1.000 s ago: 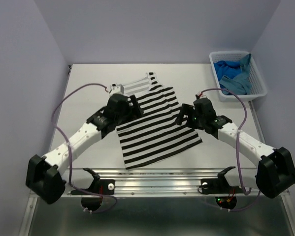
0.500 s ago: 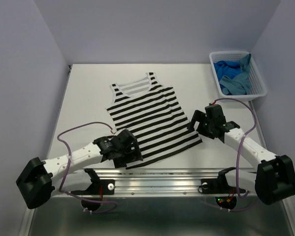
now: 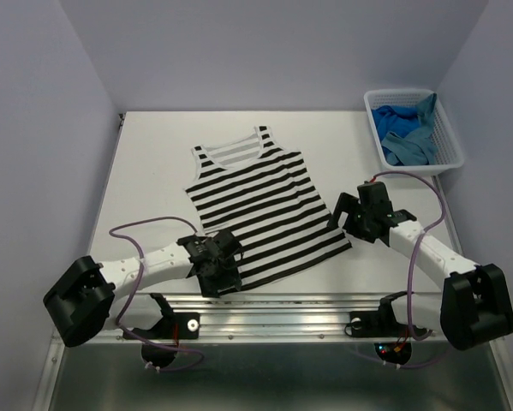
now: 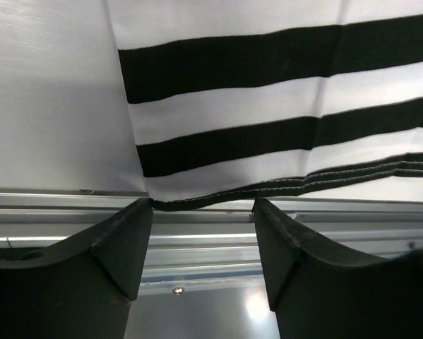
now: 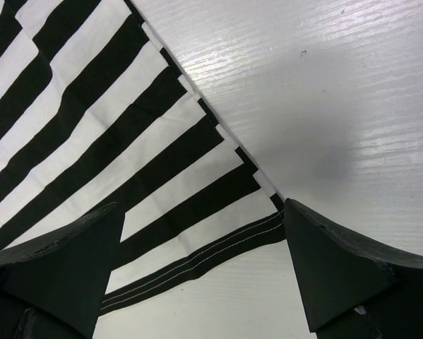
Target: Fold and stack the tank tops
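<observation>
we see the striped tank top [image 3: 260, 210] lengthwise near-to-far, neck toward the bench's [image 3: 153, 171] far edge; left gripper [image 4: 202, 206], right gripper [image 5: 203, 207] both spread

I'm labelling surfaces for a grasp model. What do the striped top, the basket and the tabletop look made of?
Striped tank top: soft matte knit fabric, going by its stitched hem and rippled edge. Basket: probably rigid white plastic, with lattice walls. Table: white, matte, finely grained; painted wood or laminate, unclear which.
</observation>
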You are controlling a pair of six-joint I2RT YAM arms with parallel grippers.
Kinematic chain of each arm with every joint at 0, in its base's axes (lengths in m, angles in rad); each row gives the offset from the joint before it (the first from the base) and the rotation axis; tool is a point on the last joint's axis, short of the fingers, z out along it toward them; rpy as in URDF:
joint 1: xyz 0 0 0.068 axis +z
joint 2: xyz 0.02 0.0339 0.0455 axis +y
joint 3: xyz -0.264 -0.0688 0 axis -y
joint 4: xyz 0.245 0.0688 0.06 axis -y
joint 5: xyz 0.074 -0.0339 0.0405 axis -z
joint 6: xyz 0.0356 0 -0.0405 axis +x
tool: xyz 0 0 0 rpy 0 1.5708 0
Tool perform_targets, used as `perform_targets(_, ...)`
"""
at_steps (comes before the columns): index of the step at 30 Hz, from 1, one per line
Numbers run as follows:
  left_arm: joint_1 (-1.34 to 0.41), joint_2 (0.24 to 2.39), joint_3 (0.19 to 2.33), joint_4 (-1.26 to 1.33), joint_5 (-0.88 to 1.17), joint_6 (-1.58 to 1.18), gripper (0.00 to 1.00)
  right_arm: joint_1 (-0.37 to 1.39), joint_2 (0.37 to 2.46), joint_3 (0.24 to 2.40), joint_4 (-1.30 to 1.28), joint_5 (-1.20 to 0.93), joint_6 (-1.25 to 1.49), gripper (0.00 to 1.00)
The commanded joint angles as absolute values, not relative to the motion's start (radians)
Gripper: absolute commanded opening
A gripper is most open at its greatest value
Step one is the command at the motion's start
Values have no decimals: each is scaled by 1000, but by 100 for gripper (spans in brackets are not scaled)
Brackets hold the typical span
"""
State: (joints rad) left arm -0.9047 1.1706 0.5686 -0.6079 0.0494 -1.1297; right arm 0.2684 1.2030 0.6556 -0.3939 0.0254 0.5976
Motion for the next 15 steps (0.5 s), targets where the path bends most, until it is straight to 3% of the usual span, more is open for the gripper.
perform_targets(1,-913,1226,557,-575,52,-1129,62,253,1206,672,-393,32,581,100)
perform_targets(2,-913,1242,566,-581,49,-1124,49,253,1209,672,-393,32,581,100)
perform_targets(5,-913,1241,595,-614,34,-1115,34,253,1221,667,-393,35,581,100)
perform_targets(7,-913,1230,603,-623,34,-1117,33,253,1232,661,-393,37,581,100)
perform_targets(10,-913,1206,604,-630,46,-1126,25,253,1255,647,-393,46,588,100)
perform_targets(11,-913,1192,600,-630,49,-1134,18,253,1261,643,-393,54,594,100)
perform_targets(15,-913,1158,562,-598,80,-1150,13,253,1284,627,-393,15,597,97)
